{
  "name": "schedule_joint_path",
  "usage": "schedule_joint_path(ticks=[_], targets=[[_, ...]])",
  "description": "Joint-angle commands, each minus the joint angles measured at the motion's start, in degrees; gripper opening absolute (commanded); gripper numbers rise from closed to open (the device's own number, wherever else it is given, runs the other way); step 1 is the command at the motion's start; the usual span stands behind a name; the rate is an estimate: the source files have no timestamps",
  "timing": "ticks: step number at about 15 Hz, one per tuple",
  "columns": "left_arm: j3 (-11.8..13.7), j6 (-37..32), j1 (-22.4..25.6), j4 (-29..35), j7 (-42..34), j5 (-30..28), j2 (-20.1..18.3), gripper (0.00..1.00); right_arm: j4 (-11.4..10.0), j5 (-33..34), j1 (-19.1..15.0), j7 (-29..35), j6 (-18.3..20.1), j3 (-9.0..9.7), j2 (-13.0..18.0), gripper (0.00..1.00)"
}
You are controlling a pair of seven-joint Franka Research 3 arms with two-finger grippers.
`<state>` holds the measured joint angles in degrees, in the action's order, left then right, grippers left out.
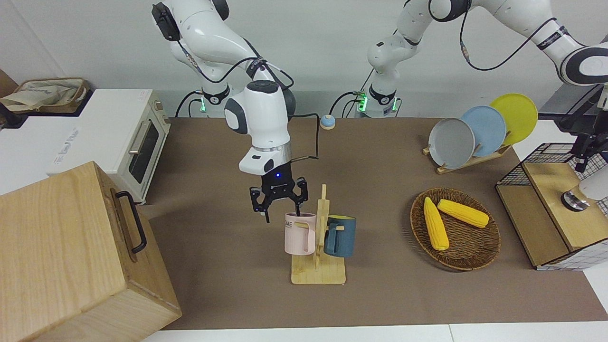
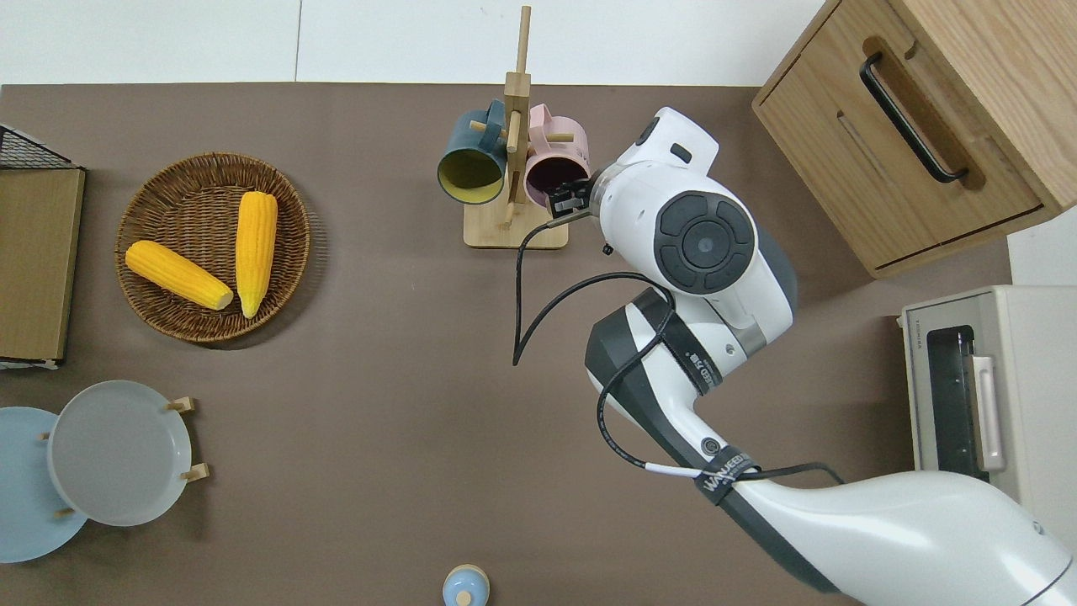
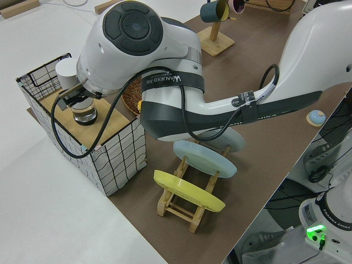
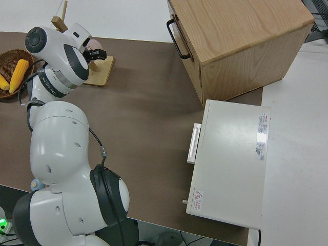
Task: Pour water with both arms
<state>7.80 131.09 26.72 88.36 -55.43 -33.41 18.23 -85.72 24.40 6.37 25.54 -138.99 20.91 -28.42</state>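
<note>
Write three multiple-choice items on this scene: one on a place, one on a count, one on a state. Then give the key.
1. What is the right gripper over?
A. the pink mug
B. the toaster oven
C. the plate rack

2. How many corn cobs lie in the wicker basket?
A. one
B. two
C. three

3. How does the blue mug sit?
A. flat on the table
B. hung on the wooden mug stand
C. held by a gripper

Key: 1 A, its fingers straddle the pink rim; 2 B, two yellow cobs show; 3 B, its handle hangs on a peg.
</note>
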Motion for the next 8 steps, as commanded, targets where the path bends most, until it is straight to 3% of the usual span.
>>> schedule_joint_path(ticks=[1, 4, 8], targets=[[-0.33, 3.03, -0.09, -0.12, -0.92, -2.45, 1.54, 0.99, 4.25, 2.14, 0.13, 0.83, -1.10, 0.36, -2.96, 0.647], [-0.94, 6.11, -0.09, -0.12, -0.39, -4.55, 2.59, 0.99, 4.25, 3.10, 0.13, 0.39, -1.10, 0.44, -2.96, 0.327], [-1.21, 7.07, -0.26, -0.73, 1.63, -4.91, 3.56, 0.99, 4.25, 4.25, 0.22, 0.39, -1.10, 0.44, -2.96, 0.080]])
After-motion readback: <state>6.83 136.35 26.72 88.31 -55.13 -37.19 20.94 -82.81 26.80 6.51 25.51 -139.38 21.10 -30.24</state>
